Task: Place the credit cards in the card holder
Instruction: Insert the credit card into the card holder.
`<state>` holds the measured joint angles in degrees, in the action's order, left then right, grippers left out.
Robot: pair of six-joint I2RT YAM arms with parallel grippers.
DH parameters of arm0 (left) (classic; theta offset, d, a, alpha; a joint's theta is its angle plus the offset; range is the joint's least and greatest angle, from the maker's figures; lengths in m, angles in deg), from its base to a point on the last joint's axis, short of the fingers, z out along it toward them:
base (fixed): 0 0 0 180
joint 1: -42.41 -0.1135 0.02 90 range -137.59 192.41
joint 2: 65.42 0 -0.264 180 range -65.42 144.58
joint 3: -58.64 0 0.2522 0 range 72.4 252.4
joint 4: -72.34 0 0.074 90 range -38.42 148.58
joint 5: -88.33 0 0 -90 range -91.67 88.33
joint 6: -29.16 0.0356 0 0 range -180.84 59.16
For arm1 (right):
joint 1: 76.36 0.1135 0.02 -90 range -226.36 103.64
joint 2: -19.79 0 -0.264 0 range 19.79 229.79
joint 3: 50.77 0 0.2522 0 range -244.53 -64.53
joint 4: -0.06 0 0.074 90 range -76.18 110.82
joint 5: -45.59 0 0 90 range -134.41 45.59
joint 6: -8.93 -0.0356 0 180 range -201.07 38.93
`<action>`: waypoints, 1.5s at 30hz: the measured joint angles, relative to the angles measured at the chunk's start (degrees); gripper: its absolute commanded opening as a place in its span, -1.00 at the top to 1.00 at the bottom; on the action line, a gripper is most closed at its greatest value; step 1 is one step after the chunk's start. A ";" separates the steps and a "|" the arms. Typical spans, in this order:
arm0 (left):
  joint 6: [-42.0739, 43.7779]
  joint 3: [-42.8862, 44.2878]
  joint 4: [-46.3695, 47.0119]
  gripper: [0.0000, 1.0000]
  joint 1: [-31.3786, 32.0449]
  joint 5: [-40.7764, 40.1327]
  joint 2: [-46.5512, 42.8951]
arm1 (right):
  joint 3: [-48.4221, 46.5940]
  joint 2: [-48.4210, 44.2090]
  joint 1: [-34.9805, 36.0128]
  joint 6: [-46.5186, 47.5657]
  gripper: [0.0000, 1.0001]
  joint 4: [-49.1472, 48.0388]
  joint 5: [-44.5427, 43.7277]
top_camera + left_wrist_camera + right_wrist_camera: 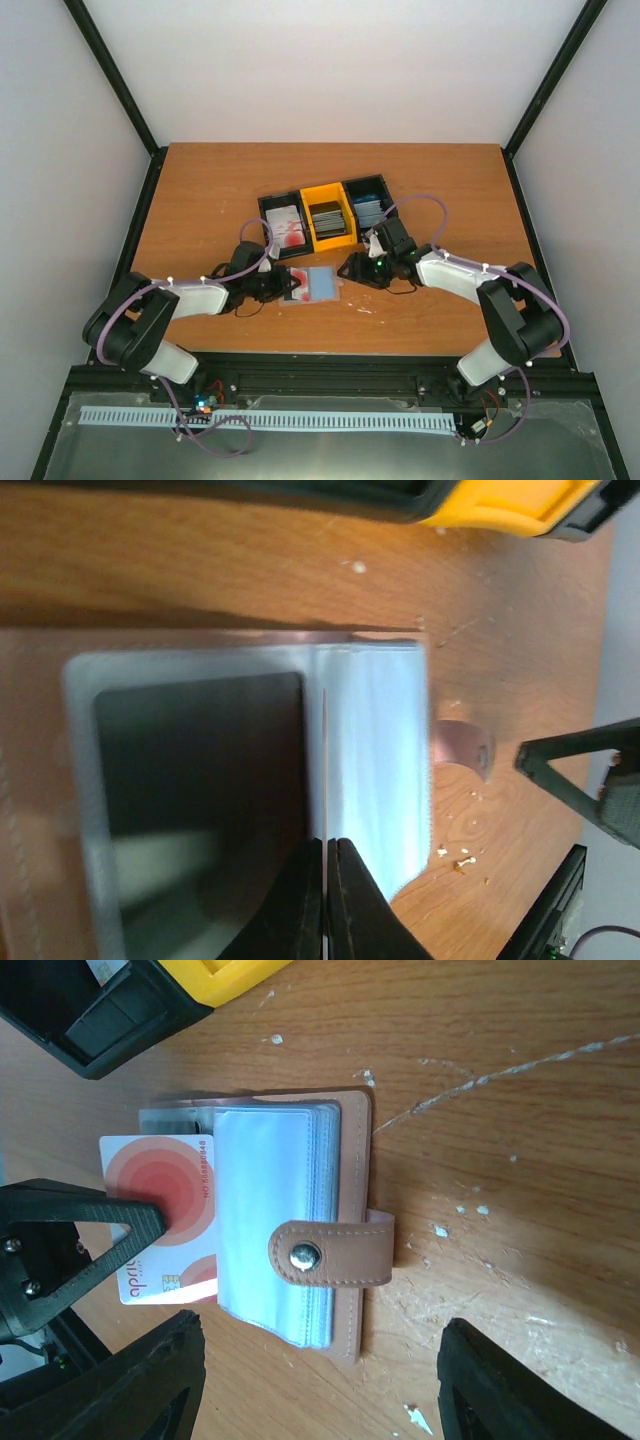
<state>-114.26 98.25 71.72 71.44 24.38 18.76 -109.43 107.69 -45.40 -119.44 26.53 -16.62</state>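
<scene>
- Right wrist view: the card holder [262, 1190] lies open on the counter [520, 1110]. Its clear sleeves [250, 1290] are stacked and its strap [335, 1255] is folded across them.
- A white card [165, 1185] with red blotches sticks partly out of a sleeve on the side away from the strap, tilted up off the counter.
- The left pincer [325, 855] is closed tight. In the left wrist view a thin pale edge runs straight into its jaws, and from the right wrist one of its fingers lies across the white card. I judge it grips that card by its outer end, though a sleeve edge cannot be ruled out.
- The right pincer [320, 1370] is open, jaws wide apart with nothing between them and the holder just ahead.
- From above, the holder sits between the two pincers, just in front of three trays [330, 222] stocked with more cards.
- The card should be light, stiff and slick. It is best held at the free short end and kept level with the sleeve mouth, since pushing it askew would likely bow or jam it.
- The sleeves look soft and floppy, and the holder seems light enough to slide. I would brace it at the cover edge or strap.
</scene>
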 measured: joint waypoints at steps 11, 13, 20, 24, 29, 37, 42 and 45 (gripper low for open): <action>3.74 0.63 4.68 0.99 0.02 1.60 1.38 | -0.02 4.26 0.00 -1.81 -0.26 -2.67 1.57; 3.69 0.98 4.50 0.99 0.02 1.36 2.03 | -0.02 4.61 0.00 -2.08 -0.26 -2.64 1.55; -0.83 -1.51 3.82 0.99 0.02 -1.40 -0.09 | -0.02 4.63 0.00 -2.93 -0.26 -2.67 1.27; -2.10 -1.90 4.00 0.99 0.02 -1.22 -0.46 | -0.57 5.73 0.00 -3.02 -0.25 -2.19 1.18; -2.12 -1.51 5.84 0.99 0.02 1.29 1.68 | -1.07 7.45 0.00 -3.04 -0.25 -2.16 1.75; -1.92 -0.17 7.76 0.99 0.02 4.20 4.46 | -2.49 9.62 0.00 -3.02 -0.16 -2.95 4.66; -2.16 -0.15 9.07 0.99 0.02 4.94 4.61 | -2.99 10.88 0.02 -3.04 -0.10 -3.54 6.56; -2.60 -0.17 9.84 0.99 0.02 5.16 4.61 | -3.17 11.41 0.13 -3.04 -0.10 -3.78 7.54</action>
<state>-116.87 98.08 81.56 71.47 29.54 23.38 -112.60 119.10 -45.27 -122.48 22.75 -9.08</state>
